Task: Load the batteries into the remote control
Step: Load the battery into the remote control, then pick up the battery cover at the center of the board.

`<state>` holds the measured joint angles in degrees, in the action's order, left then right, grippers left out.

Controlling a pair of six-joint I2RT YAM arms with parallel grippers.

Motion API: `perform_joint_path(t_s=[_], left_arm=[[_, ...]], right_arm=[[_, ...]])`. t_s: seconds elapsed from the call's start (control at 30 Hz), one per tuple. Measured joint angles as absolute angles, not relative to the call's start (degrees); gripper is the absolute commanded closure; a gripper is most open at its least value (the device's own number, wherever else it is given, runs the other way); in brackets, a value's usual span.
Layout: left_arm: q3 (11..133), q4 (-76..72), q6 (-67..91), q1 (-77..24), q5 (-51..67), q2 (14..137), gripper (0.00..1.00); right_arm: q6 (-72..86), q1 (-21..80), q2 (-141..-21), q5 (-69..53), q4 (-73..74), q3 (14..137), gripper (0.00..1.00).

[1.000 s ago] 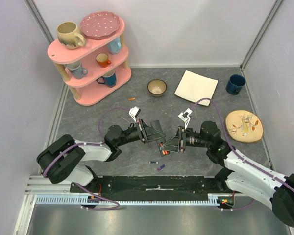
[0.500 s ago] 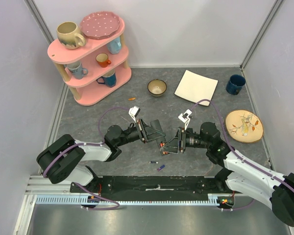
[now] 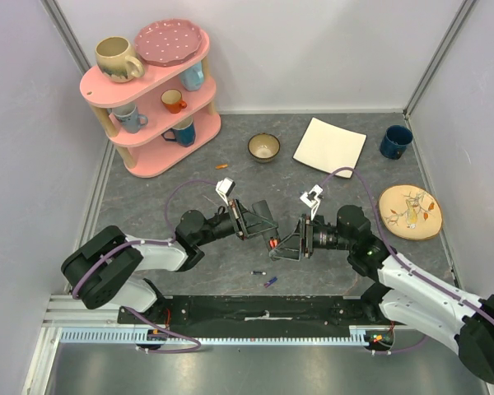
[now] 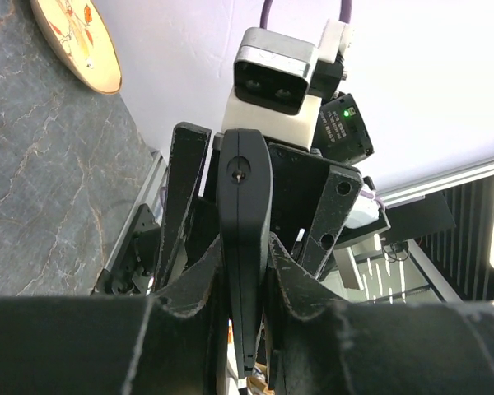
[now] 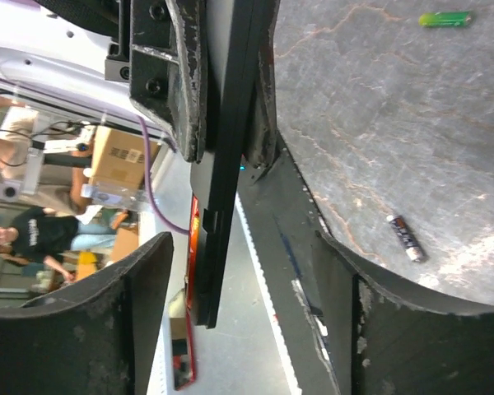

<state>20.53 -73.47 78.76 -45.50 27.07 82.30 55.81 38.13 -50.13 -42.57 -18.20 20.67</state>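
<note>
My left gripper [image 3: 253, 220] is shut on the remote control [image 3: 262, 220], a flat black bar held on edge above the table. In the left wrist view the remote [image 4: 245, 214] is clamped between the fingers [image 4: 181, 296]. My right gripper [image 3: 280, 247] faces it, open, with its jaws either side of the remote's free end [image 5: 222, 181]. A red battery [image 5: 192, 247] lies along the remote's far face and also shows in the top view [image 3: 273, 242]. Loose batteries lie on the table: a dark one [image 3: 258, 272], a purple one [image 3: 270, 282], an orange one [image 3: 222, 167] and a green one [image 5: 445, 18].
A small bowl [image 3: 263, 147], a white square plate [image 3: 329, 146], a blue mug [image 3: 395, 141] and a patterned plate [image 3: 409, 211] stand behind the grippers. A pink shelf [image 3: 152, 90] with cups is at the back left.
The red battery and my right gripper have hardly moved. My left gripper still holds the remote in the same place.
</note>
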Motion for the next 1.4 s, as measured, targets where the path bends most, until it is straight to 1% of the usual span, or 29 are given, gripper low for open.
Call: perform_joint_path(t_s=[0.07,0.1,0.2,0.3,0.43,0.5,0.6,0.67,0.77,1.0,1.1,1.2,1.3,1.4], left_arm=[[20.53,-73.58,78.74,-45.45,27.09,82.21,0.98],[20.53,-73.69,78.7,-45.34,27.09,82.17,0.98],[20.27,-73.91,78.13,-44.25,27.18,81.93,0.98],[19.25,-74.15,77.95,-41.45,27.68,81.8,0.98],[16.47,-74.11,78.3,-36.05,28.93,82.06,0.98],[15.51,-74.06,78.74,-34.83,29.32,82.37,0.98],[13.85,-74.06,79.46,-34.46,30.63,82.41,0.98],[12.71,-74.04,79.9,-34.48,31.18,82.32,0.98],[11.0,-73.8,80.14,-34.48,32.21,81.1,0.98],[9.85,-73.87,79.79,-34.48,34.24,72.16,0.98],[9.82,-73.19,78.3,-34.46,34.63,66.7,0.98],[9.82,-72.25,77.01,-34.48,34.68,63.24,0.98],[9.8,-71.33,76.4,-34.48,34.7,62.19,0.98],[9.78,-70.08,76.07,-34.46,34.68,62.24,0.98]], right_arm=[[53.17,38.04,-49.12,-41.52,-13.5,22.2,0.17],[51.22,37.98,-48.8,-40.8,-10.59,23.79,0.17],[43.7,37.58,-48.38,-35.38,1.89,32.64,0.15],[37.04,37.32,-46.44,-24.67,11.35,41.3,0.14],[33.01,37.26,-43.44,-7.33,18.85,44.66,0.15],[32.4,37.21,-47.42,1.72,22.59,46.02,0.16],[32.05,36.77,-61.04,12.62,26.09,47.51,0.17],[31.79,36.14,-68.62,15.99,27.68,47.4,0.17],[30.89,34.09,-76.18,18.06,28.8,47.24,0.2],[28.36,28.95,-83.79,16.73,26.35,47.83,0.33],[27.35,27.35,-84.9,14.39,23.57,46.87,0.33],[26.61,25.87,-84.9,11.79,20.95,44.93,0.31],[25.82,25.02,-84.93,10.09,19.77,43.44,0.3],[25.23,24.84,-85.1,8.84,19.18,42.87,0.33]])
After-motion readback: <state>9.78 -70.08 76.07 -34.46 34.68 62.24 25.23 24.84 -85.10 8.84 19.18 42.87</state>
